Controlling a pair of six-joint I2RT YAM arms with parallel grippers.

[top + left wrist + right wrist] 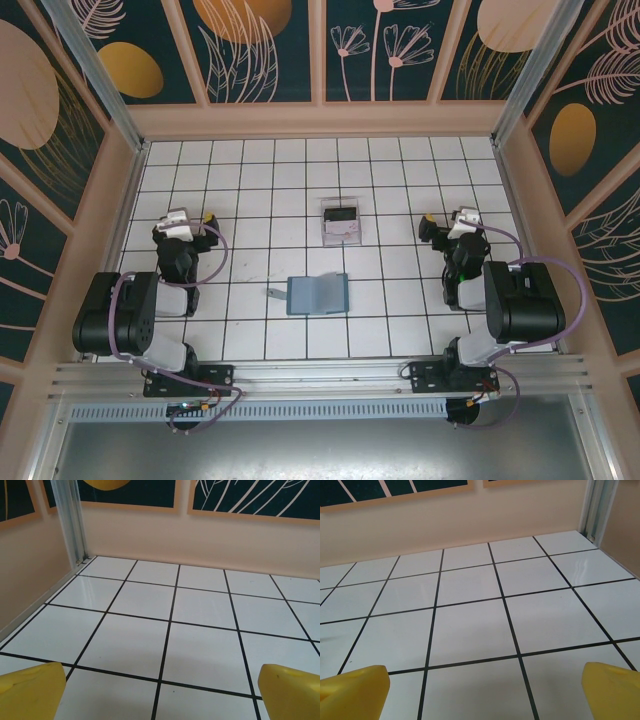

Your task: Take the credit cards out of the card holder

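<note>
The small teal-blue soft folding card holder (318, 294) is seen lying open and flat near the middle of the white tiled surface (250, 180), and no card can be made out in it. A dark rectangular credit card (341, 214) and a pale pinkish credit card (342, 234) are found in the transparent plastic tray (325, 225), near the holder at its 12 o'clock. The task is therefore judged done, or nearly so. The left jaws, at the holder's 10 o'clock, and the right jaws, at its 2 o'clock, are spread wide and empty, well apart from it.
</note>
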